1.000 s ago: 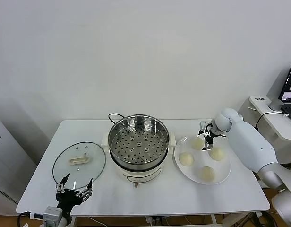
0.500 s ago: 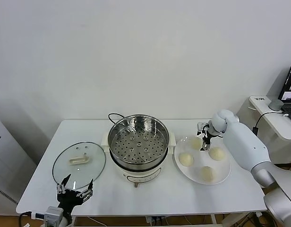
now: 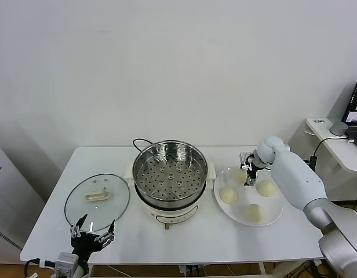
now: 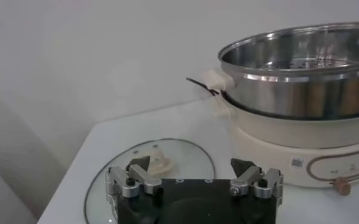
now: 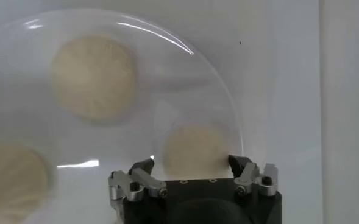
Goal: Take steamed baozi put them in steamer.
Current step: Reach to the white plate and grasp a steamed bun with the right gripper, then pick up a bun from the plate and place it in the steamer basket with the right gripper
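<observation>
Several cream-white baozi lie on a white plate [image 3: 272, 220] to the right of the steamer [image 3: 170, 146]. My right gripper [image 3: 247, 176] hangs low over the far one [image 3: 240, 173]. In the right wrist view my right gripper [image 5: 191, 163] is open with its jaws astride that baozi [image 5: 194, 146]: one fingertip is at its side, the other a small gap away. Three more baozi [image 5: 92, 76] [image 5: 11, 176] lie farther off on the plate [image 5: 167, 79]. The steamer's perforated tray holds nothing. My left gripper [image 3: 91, 233] waits open near the table's front left edge.
A glass lid [image 3: 97, 200] with a cream handle lies flat left of the steamer, just beyond my left gripper [image 4: 191, 168]. The steamer [image 4: 301, 79] stands on its cream base with a black cord behind. A side desk with a laptop [image 3: 355, 113] is at the far right.
My right gripper has shifted a little left and down onto the far baozi, and its jaws have drawn in toward it. The left arm has not moved.
</observation>
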Controlling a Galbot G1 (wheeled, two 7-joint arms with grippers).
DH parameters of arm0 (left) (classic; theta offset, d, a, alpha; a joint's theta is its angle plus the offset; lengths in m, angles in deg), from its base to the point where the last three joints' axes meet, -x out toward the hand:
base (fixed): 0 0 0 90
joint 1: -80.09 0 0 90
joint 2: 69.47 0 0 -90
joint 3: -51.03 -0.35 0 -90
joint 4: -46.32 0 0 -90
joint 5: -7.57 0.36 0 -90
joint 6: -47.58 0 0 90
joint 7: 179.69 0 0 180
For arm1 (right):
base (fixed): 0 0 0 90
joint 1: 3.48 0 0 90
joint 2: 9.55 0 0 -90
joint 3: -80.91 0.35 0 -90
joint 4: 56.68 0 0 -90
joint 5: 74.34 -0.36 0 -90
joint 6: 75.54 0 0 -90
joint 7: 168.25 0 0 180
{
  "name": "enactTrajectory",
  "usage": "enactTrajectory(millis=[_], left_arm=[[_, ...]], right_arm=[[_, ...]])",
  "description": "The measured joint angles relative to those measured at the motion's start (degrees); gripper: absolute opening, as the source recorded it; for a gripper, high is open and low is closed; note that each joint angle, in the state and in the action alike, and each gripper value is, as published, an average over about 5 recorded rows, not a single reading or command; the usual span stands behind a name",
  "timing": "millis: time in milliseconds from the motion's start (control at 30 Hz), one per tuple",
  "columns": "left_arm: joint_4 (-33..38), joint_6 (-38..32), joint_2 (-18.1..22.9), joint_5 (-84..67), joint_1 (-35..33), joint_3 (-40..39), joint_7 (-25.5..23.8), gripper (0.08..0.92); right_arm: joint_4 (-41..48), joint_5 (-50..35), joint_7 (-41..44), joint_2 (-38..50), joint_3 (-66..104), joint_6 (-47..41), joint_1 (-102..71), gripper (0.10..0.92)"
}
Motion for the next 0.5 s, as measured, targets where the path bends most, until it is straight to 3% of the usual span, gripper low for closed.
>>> enactTrajectory(millis=[167,500], left_arm=[[-0.19,0.00,0.02,0.02,0.04,-0.06,0.02,0.823],[-0.64,0.01,0.24,0.31,0.59,-0.62,0.35,0.823]], right_arm=[[-0.10,-0.25,-0.07,0.42,0.08,-0.18,0.32,0.569],[-3.15,-6.00,2.11,2.77,-4.00,-1.25,4.69,0.560]])
